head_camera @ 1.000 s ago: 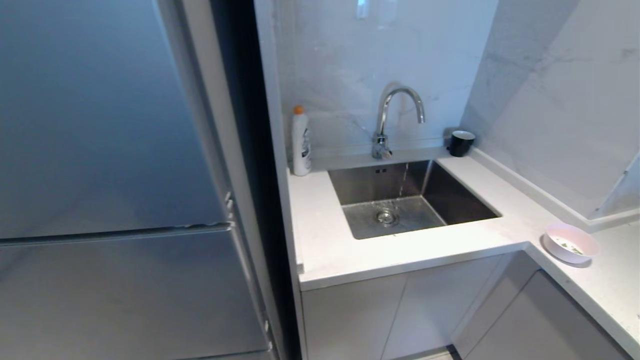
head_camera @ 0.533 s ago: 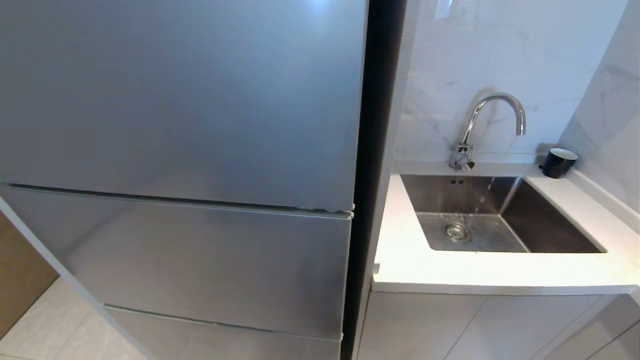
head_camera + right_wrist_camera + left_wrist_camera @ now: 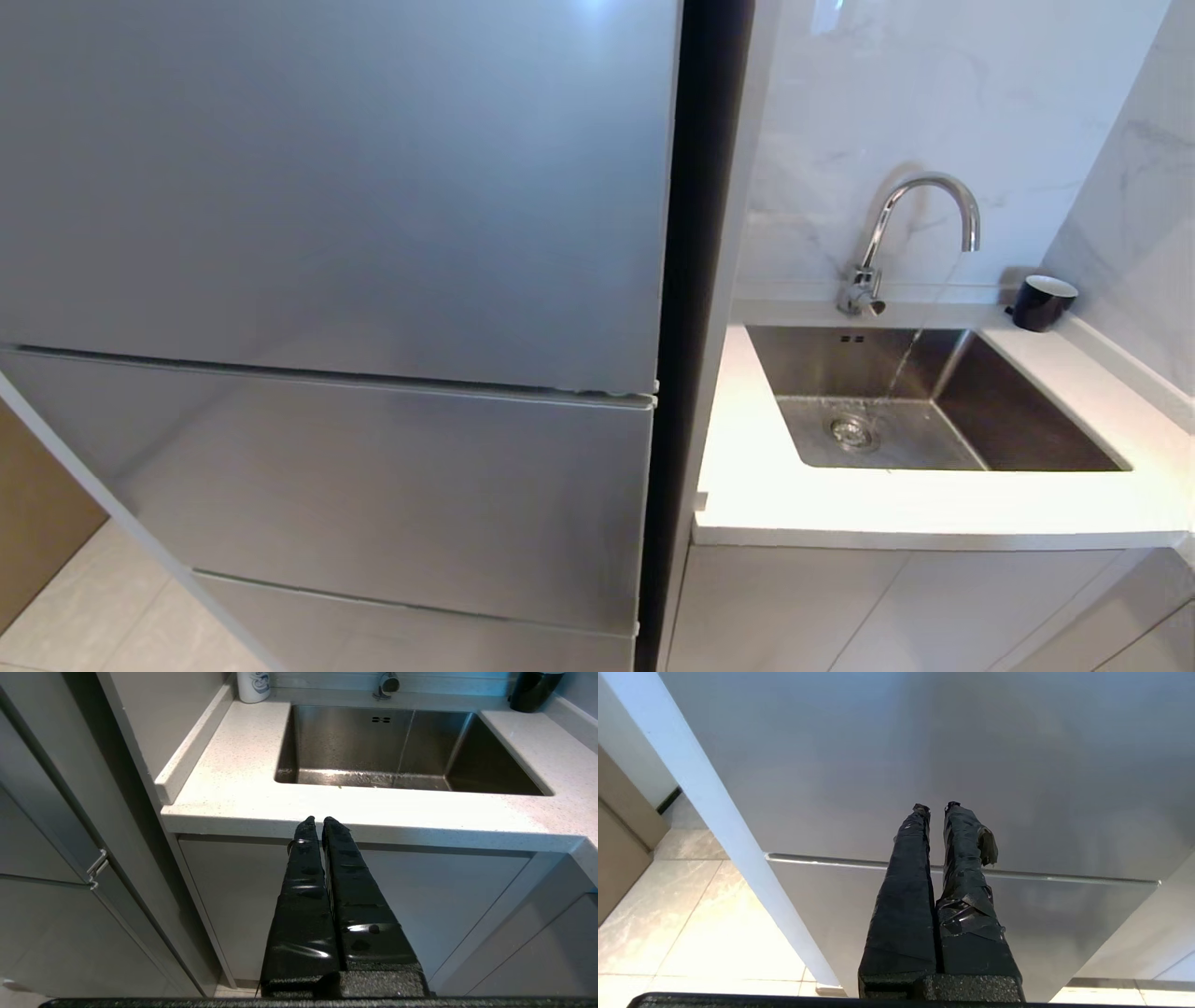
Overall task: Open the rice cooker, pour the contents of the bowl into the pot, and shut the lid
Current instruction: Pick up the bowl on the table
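Camera swung toward fridge [image 3: 327, 233]; bowl left view.

Silver-grey fridge [image 3: 327, 280], white speckled counter [image 3: 840, 509], steel sink [image 3: 1027, 411] — black mug [image 3: 1043, 303], white-grey marbled wall [image 3: 887, 93].

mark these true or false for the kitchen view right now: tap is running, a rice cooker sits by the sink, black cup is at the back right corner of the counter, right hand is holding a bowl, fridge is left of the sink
1. Water is running from the faucet into the sink. True.
2. A rice cooker sits beside the sink. False: no cooker appears in any view.
3. A black cup stands at the counter's back right corner. True.
4. The right hand holds a bowl. False: it is shut and empty, in front of the cabinet below the counter.
5. The fridge stands to the left of the sink. True.
6. The left hand is wide open. False: it is shut, facing the fridge front.
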`<state>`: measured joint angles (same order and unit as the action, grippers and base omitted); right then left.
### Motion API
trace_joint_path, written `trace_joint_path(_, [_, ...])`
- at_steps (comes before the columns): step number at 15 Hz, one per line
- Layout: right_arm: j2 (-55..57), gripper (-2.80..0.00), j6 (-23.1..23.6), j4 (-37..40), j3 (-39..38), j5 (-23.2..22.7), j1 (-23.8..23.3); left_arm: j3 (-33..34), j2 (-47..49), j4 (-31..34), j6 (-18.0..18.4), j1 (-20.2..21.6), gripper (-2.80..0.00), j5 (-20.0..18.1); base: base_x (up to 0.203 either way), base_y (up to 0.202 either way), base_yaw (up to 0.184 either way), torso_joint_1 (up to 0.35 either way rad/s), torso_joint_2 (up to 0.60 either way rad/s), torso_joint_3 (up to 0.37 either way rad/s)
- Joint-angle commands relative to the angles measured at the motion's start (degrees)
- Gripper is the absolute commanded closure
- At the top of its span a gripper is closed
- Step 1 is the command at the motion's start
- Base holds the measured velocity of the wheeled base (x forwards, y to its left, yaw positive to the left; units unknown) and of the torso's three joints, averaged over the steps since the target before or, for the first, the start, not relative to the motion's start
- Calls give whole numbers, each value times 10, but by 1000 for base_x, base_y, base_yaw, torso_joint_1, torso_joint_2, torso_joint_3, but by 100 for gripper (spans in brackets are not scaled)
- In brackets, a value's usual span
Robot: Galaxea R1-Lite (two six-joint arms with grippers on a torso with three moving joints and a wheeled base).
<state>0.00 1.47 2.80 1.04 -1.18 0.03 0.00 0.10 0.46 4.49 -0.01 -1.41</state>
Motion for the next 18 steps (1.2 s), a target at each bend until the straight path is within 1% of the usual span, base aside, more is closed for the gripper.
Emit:
trace_joint_path(1, [0, 0, 0, 0, 0, 0, 0, 1, 1, 0, 1, 0, 0, 0, 0, 0, 0, 0, 0, 0])
trace_joint_path(4, [1, 0, -4, 1, 0, 7, 0, 1, 1, 1, 1, 0, 0, 1, -1, -117, 6, 2, 1, 3])
trace_joint_path(14, [0, 0, -7, 0, 0, 9, 0, 1, 1, 1, 0, -1, 0, 1, 0, -194, 2, 0, 3, 2])
trace_joint_path(18, [0, 0, -7, 0, 0, 9, 1, 1, 0, 1, -6, 0, 0, 2, 0, -194, 1, 1, 2, 1])
